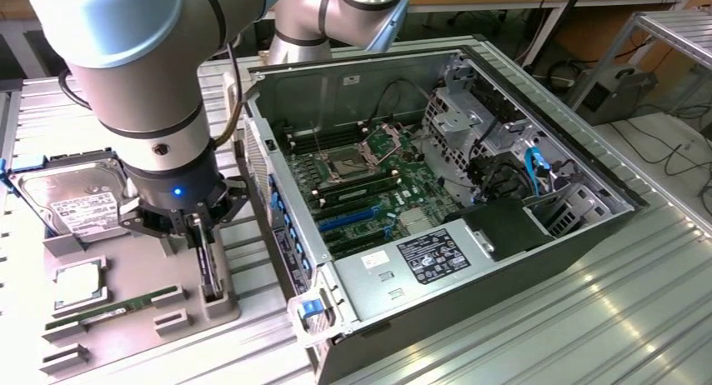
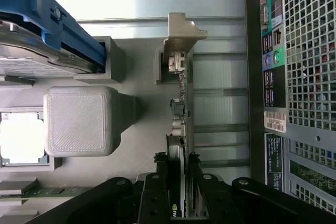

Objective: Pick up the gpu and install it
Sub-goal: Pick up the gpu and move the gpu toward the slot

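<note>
The robot arm's gripper (image 1: 200, 235) hung over the grey parts tray (image 1: 178, 277), which sat at the exterior view's left, just beside the open computer case (image 1: 333, 93). The gpu (image 1: 207, 272) stood on edge in its slot at the tray's side nearest the case. In the wrist view the gripper (image 2: 179, 160) had its jaws drawn narrow, one finger against each face of the gpu (image 2: 181, 108), which was seated in the tray's holder. A hard drive (image 1: 72, 206) rested at the tray's far end and a green memory stick (image 1: 112, 306) near its front.
</note>
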You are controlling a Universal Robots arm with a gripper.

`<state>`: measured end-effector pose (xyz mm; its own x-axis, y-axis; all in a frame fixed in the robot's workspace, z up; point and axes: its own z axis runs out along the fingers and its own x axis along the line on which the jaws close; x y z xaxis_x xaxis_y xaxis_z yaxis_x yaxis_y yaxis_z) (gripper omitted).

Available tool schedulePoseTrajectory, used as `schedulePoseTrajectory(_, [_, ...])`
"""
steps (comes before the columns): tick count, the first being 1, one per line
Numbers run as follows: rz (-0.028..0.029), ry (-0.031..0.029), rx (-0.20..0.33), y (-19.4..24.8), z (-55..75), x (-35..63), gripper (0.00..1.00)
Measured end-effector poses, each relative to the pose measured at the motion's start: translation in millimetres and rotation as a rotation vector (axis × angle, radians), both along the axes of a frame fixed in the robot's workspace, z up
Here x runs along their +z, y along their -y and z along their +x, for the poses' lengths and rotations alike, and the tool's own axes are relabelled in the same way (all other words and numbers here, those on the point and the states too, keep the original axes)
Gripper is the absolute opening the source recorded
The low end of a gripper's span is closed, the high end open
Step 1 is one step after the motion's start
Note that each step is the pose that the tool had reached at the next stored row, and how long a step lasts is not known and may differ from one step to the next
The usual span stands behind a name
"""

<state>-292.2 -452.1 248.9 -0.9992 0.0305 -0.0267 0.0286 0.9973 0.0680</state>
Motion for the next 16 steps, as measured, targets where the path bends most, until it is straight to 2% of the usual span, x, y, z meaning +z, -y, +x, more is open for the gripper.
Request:
schedulePoseTrajectory(4, [0.0,-0.0018,0.004,0.0,0.3,7.5,0.26])
schedulePoseTrajectory(8, [0.0002,-0.0037,0.006,0.2,0.6,20.9,0.26])
schedulePoseTrajectory(13, [0.0001,-0.0069,0.007,0.6,1.0,39.9,0.26])
schedulePoseTrajectory(16, [0.0003,-0.01,0.007,1.3,1.8,55.4,0.26])
